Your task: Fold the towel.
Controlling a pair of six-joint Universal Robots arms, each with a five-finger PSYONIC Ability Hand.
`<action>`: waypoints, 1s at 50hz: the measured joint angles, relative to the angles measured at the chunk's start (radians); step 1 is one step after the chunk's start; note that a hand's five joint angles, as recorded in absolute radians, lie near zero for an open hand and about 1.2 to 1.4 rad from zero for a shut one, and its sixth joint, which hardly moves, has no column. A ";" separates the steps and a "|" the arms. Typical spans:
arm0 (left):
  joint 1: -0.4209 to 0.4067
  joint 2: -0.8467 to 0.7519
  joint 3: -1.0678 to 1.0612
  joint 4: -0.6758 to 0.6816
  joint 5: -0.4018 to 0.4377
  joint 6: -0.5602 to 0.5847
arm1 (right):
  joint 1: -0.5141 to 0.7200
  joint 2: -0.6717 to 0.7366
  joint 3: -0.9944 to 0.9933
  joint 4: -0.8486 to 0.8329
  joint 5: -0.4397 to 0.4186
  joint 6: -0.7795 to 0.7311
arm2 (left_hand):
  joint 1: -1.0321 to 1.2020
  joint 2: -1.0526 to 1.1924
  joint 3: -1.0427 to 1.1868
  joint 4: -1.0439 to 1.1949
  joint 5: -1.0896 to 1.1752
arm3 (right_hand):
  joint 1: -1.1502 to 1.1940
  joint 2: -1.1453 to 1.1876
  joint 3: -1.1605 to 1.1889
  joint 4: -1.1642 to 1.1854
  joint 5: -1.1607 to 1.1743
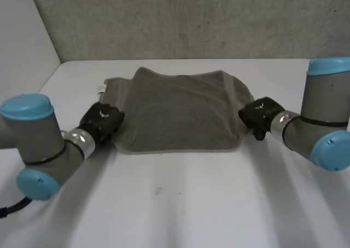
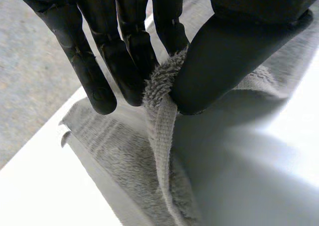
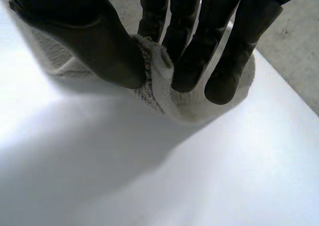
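Fingers of left hand and right hand pinch opposite towel edges against thumbs; lift both together, level.

The head view is taken from behind and between the left arm and the right arm, looking down and forward across the white table to the grey wall. The whole towel is taken in. Each wrist view is set very near, along its own palm: the left hand and the right hand are seen at opposite towel edges. Towel and table are shared by all three views.
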 measured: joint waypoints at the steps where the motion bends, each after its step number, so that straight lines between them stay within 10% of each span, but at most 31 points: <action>1: 0.001 0.015 -0.021 0.000 0.000 0.006 | -0.003 -0.024 0.026 0.000 0.000 -0.004 | 0.000 0.000 0.000 0.000 0.000 | 0.000 0.000 0.000 0.000 0.000; 21: 0.014 0.422 -0.395 -0.064 0.018 0.011 | -0.207 -0.598 0.419 0.092 -0.026 -0.185 | 0.000 0.000 0.000 0.000 0.000 | 0.000 0.000 0.000 0.000 0.000; 35: -0.003 0.274 -0.400 0.067 0.044 0.040 | -0.225 -0.546 0.457 -0.003 -0.085 -0.100 | -0.020 -0.067 -0.066 -0.068 -0.035 | 0.000 0.000 0.000 0.000 0.000; 50: 0.036 0.247 -0.386 0.094 0.038 0.048 | -0.251 -0.465 0.447 -0.161 -0.076 0.036 | -0.797 -0.845 -0.842 -0.842 -0.825 | 0.000 0.000 0.000 0.000 0.000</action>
